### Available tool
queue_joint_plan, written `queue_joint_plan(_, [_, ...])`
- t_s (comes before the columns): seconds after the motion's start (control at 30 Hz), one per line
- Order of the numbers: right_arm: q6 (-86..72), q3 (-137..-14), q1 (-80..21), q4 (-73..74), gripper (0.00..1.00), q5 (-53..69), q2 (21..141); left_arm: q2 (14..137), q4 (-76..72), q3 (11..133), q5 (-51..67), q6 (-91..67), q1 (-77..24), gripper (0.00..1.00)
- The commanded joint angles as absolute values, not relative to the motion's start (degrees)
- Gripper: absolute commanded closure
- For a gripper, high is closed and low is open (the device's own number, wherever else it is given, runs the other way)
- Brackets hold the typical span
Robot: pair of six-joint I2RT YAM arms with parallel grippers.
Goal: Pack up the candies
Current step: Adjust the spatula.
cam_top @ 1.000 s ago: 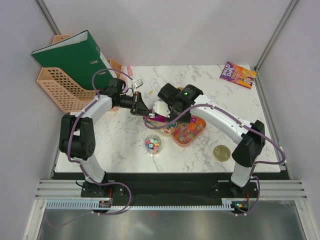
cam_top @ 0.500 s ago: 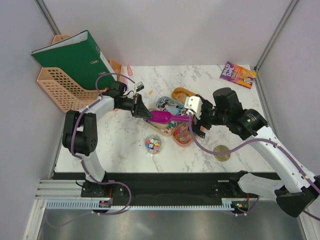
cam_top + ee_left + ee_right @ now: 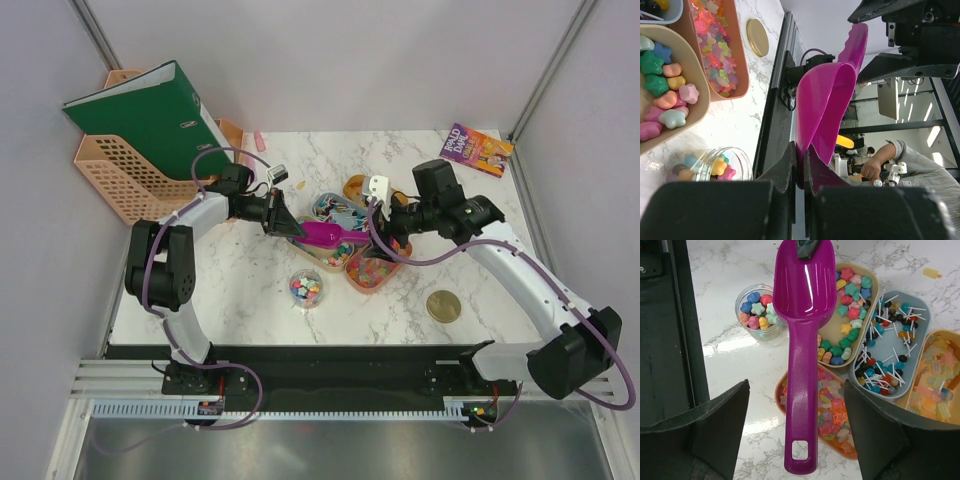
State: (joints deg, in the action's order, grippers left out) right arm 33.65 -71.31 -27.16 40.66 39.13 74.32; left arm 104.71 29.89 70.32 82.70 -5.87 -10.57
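The left end effector [image 3: 800,152] is clamping shut on the front lip of a magenta scoop [image 3: 804,290], which is being held above the bench [image 3: 740,370]. The right end effector [image 3: 796,415] is being held wide apart, one finger on each side of the scoop's handle, touching nothing. Beneath the scoop, the candies [image 3: 850,295] are lying in oval trays [image 3: 871,325]. More are lying in a small glass jar [image 3: 757,310] just beside them.

White marble table [image 3: 250,290], plain pale walls [image 3: 350,60] w/ metal corner posts [image 3: 100,38]
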Motion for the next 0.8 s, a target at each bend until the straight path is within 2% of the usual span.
queue_joint_plan(0.0, [34.01,-74.09,-26.46,38.67,0.18,45.26,75.49,104.06,28.83,70.4,93.34,-4.66,-10.2,0.98])
queue_joint_plan(0.07, [34.1,-74.35,-26.37,38.67,0.24,46.31,76.2,104.15,28.83,70.58,93.43,-4.75,-10.2,0.98])
queue_joint_plan(0.1, [34.19,-74.53,-26.37,38.67,0.3,46.58,76.46,104.24,28.92,70.66,93.43,-4.75,-10.2,0.98])
queue_joint_plan(0.27, [34.01,-75.06,-26.37,38.93,0.38,48.25,78.39,104.76,28.92,70.75,93.43,-4.83,-10.2,0.98])
queue_joint_plan(0.5, [35.59,-76.72,-26.37,41.39,0.54,48.16,80.15,105.38,28.92,71.1,93.43,-4.83,-10.2,0.98])
queue_joint_plan(0.67, [36.91,-77.43,-26.46,43.33,0.82,47.55,80.68,105.91,28.92,71.54,91.94,-4.92,-10.2,0.98])
queue_joint_plan(0.77, [36.91,-77.43,-26.28,44.03,0.94,46.5,80.51,106.0,29.18,72.07,87.83,-4.92,-10.2,0.83])
